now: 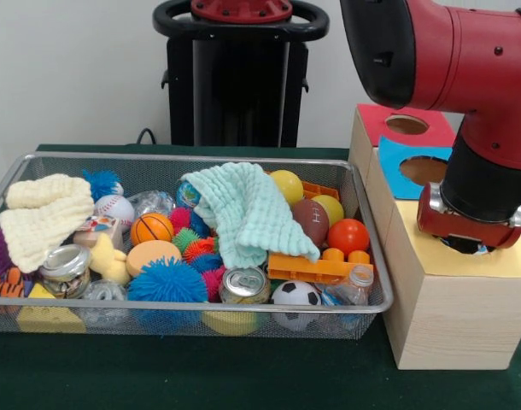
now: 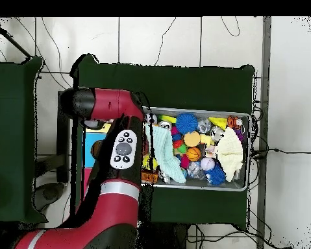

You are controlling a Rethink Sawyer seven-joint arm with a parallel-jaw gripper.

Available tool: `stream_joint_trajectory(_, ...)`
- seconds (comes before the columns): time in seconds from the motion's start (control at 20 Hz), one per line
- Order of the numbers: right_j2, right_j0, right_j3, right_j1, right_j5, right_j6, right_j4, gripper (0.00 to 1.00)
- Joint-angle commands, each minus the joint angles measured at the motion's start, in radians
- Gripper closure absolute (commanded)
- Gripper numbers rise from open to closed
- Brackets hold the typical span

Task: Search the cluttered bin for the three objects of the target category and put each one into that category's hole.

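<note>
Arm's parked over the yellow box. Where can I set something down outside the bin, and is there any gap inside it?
Free: the green table in front of the bin, and the yellow box top between the bin and the arm. Inside, the bin is packed; the mint cloth and cream cloth cover toys.

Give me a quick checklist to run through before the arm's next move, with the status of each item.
1. End effector over the yellow box: ok.
2. Yellow box's hole in view: not ok, the arm hides it.
3. End effector open or shut: cannot tell.
4. Patterned fabric spotted in the bin: cannot tell; the mint cloth covers the middle.
5. Bin level beside the boxes: ok.
</note>
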Motion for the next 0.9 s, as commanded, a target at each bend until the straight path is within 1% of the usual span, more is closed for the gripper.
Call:
stream_joint_trajectory(0.05,0.134,-0.048,0.110,0.069,-0.020,0.085,0.006,1.00)
stream_joint_trajectory(0.5,0.155,-0.057,0.112,0.060,-0.009,0.075,0.016,1.00)
stream_joint_trajectory(0.9,0.157,-0.059,0.107,0.047,0.004,0.082,0.009,1.00)
